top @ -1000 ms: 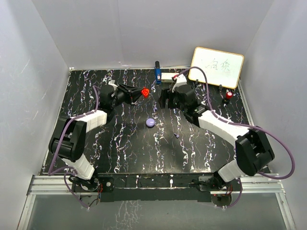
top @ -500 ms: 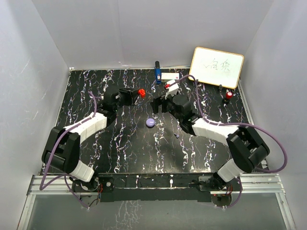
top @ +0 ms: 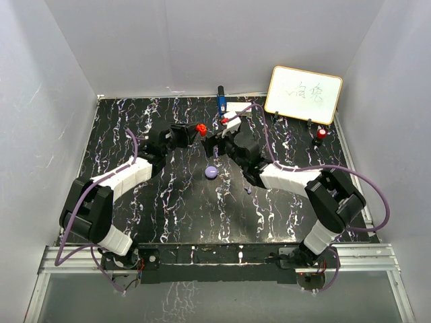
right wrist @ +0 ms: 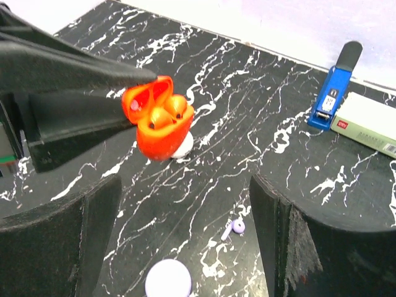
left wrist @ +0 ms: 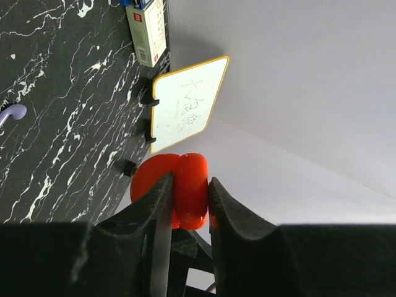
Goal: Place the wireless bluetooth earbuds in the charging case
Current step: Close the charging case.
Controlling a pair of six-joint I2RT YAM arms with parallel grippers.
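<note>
Three white walls (top: 202, 47) around black marbled tabletop (top: 182, 212)

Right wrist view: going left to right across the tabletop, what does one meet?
Red charging case, lid open → purple earbud → blue stapler → white box. The purple puck sits below the case, so it is left out.

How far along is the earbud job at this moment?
Not done yet: two earbuds sit in the open red case. In hand: the left gripper is shut on that case; the right gripper is open and empty, facing it. Left: a purple earbud lies loose on the table near a purple puck, and the case is not yet closed.
</note>
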